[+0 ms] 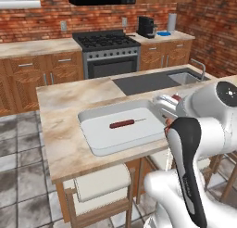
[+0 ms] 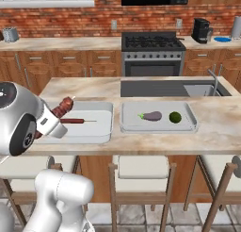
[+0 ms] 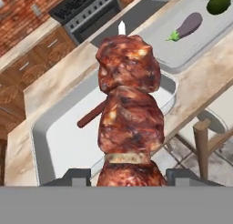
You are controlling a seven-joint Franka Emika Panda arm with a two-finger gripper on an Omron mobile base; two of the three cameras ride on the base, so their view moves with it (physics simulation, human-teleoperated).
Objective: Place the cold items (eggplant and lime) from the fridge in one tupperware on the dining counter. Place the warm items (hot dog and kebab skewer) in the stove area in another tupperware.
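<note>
1. Holding the kebab (image 3: 129, 111) at a slant between its jaws, the end effector (image 3: 129, 175) hovers above the near edge of the left tub (image 1: 92, 146), on the dining surface (image 1: 60, 102).
2. The hot dog (image 2: 71, 120) already lies in that tub, so the warm pair looks half done.
3. Next move, by my judgement: carry the kebab over the tub's open floor, lower it beside the hot dog, then release.
4. The eggplant (image 2: 152, 116) and lime (image 2: 175, 117) sit in the right tub (image 2: 127, 125), just beside; the cold pair appears finished.
5. Nothing blocks the drop; stools (image 2: 141, 167) stand below the surface, and the stove (image 1: 109, 46) is well behind.
</note>
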